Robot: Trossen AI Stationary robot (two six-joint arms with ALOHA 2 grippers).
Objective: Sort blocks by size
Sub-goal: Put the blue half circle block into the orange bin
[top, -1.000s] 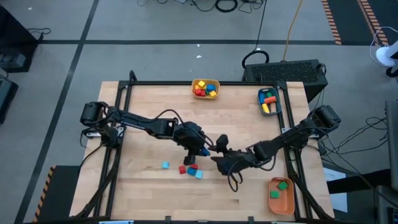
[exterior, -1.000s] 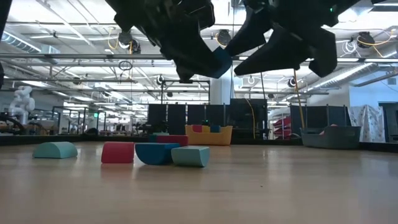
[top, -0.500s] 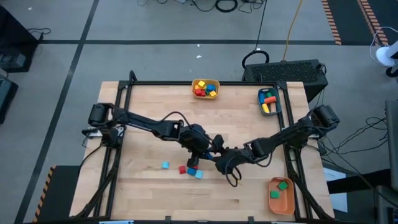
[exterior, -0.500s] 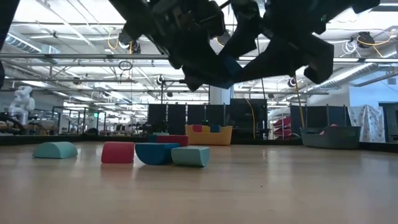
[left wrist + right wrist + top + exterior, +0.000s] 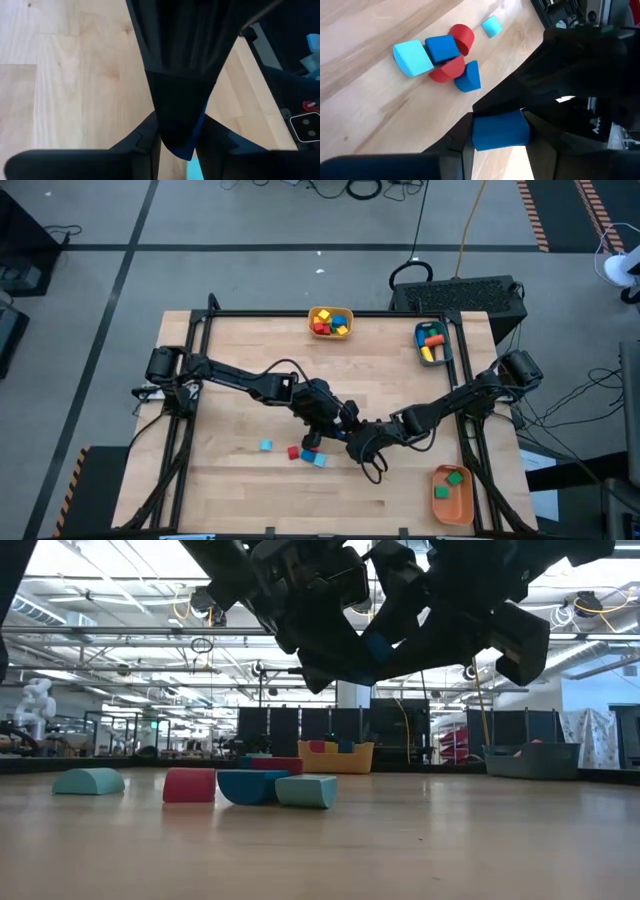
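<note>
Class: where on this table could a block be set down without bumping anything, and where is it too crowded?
Free: bare wood between the yellow bin and the arms, and along the front edge. Crowded: mid-table, where both end effectors meet above the loose blocks.

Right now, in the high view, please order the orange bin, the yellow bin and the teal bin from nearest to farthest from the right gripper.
From the right gripper, mid-table:
1. Orange bin, at the near right corner.
2. Teal bin, at the far right corner.
3. Yellow bin, at the far edge, middle.
Teal and yellow are nearly equal, so their order is unsure.
</note>
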